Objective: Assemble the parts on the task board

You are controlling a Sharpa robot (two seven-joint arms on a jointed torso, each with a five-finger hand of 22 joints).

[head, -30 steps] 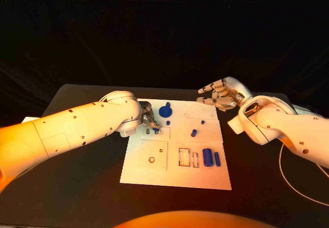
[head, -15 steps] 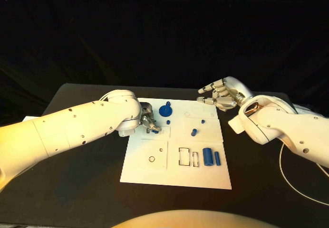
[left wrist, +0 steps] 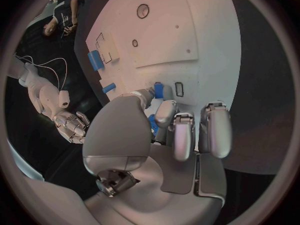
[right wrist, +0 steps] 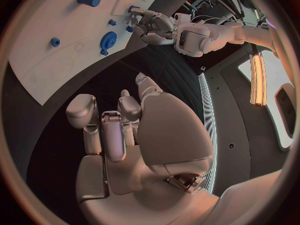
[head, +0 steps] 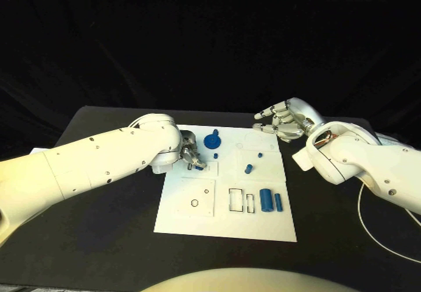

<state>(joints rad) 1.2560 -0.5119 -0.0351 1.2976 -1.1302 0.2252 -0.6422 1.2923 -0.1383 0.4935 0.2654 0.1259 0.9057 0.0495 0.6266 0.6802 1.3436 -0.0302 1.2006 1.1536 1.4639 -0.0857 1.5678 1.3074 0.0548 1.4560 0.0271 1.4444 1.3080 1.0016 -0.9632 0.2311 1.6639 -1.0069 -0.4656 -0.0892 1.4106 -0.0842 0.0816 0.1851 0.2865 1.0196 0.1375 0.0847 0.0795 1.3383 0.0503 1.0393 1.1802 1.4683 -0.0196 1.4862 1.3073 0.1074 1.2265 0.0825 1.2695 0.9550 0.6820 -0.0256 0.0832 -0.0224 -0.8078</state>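
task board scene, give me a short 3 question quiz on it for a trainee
1. True or false: the right robot hand is holding a blue piece.
2. Which robot hand is over the white board? A) left B) right C) neither
3. Fill in: the blue gear-shaped piece sits near the board's ____ edge, as seen from the robot.

Key
1. False. It hangs over the black table beside the board, with nothing in it.
2. A. The left robot hand is down on the board, fingers around a small blue piece.
3. Far.
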